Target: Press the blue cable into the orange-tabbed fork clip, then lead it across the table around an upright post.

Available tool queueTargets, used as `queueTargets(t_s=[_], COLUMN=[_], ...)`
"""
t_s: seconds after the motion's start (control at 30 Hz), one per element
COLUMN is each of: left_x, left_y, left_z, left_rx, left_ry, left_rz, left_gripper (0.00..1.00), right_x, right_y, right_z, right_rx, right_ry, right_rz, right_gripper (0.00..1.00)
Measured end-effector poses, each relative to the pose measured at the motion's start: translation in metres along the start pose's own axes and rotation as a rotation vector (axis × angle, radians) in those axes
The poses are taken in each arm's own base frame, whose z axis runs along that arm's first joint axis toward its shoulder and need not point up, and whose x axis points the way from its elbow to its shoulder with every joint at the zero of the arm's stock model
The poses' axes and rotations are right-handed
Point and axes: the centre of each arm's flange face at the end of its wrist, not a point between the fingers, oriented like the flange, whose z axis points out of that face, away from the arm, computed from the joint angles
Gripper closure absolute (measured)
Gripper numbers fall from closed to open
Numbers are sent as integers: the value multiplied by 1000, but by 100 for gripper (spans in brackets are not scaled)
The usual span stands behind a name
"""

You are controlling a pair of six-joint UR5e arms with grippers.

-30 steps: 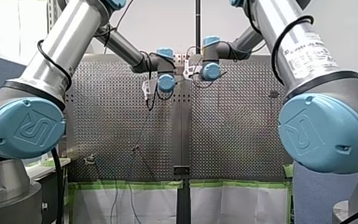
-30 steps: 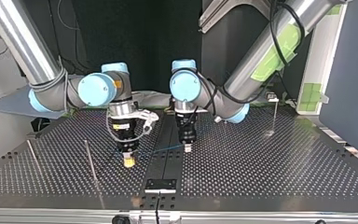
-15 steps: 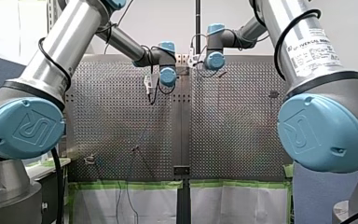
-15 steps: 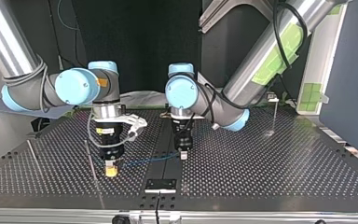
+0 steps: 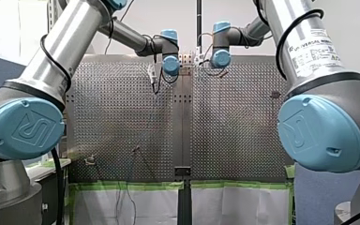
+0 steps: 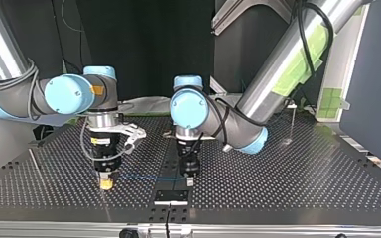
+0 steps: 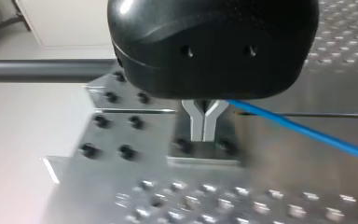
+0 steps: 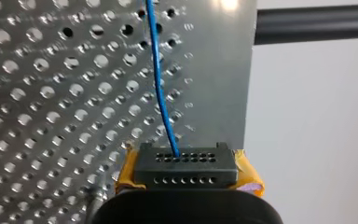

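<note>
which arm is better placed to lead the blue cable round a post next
Right, probably. My right tool grips the blue cable near the thin post at the top view's left; my left tool holds it mid-table, farther from any post.

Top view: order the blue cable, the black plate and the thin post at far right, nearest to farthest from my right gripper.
1. blue cable: held in my right gripper, running toward the view's middle.
2. black plate: near edge, middle.
3. thin post: far right, at the back.
</note>
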Motion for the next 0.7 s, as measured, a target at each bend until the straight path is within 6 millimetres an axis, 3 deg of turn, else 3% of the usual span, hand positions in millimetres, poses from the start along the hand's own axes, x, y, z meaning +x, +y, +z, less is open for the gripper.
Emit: queueTargets(t_s=[0.33, 0.7], left_x=[-19, -19], left_y=[-6, -8], left_z=[7, 13], left_rx=[30, 56], left_ry=[-24, -18], left_rz=[-15, -33], left_gripper=[100, 100], right_x=[19, 25], right_y=[15, 35], right_z=[-2, 0], right_rx=[-23, -54], right_ry=[17, 10], right_rz=[3, -3], right_gripper=[100, 100])
